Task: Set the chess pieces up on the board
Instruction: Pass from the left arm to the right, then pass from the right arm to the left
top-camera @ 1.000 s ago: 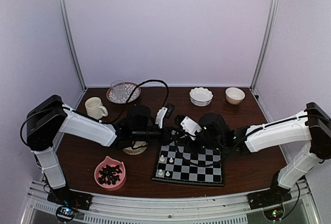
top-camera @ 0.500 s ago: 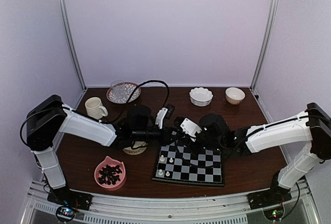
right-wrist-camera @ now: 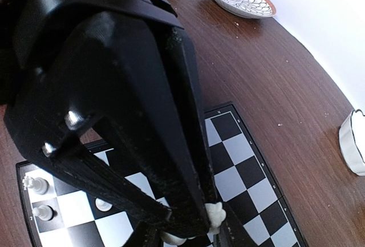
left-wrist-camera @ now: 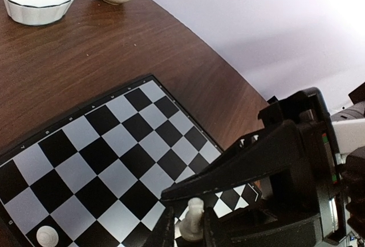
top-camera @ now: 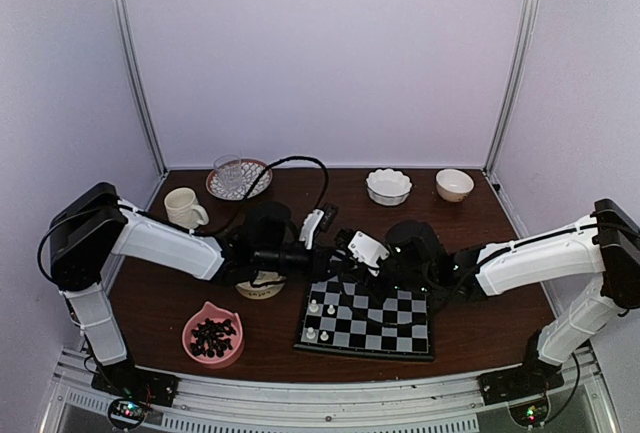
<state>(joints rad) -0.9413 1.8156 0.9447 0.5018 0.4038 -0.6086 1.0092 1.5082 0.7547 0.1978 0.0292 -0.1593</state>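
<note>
Looks like a lab test booth from where I'm driving. Plain white walls (top-camera: 320,53) fill the upper frame, with metal posts (top-camera: 135,63) in the back corners. The two arms (top-camera: 165,243) are bolted to an aluminium rail (top-camera: 320,398) along the bottom edge of a brown table (top-camera: 480,338).

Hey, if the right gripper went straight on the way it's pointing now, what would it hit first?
Probably the left gripper, right in front of it; depth is hard to judge.
</note>
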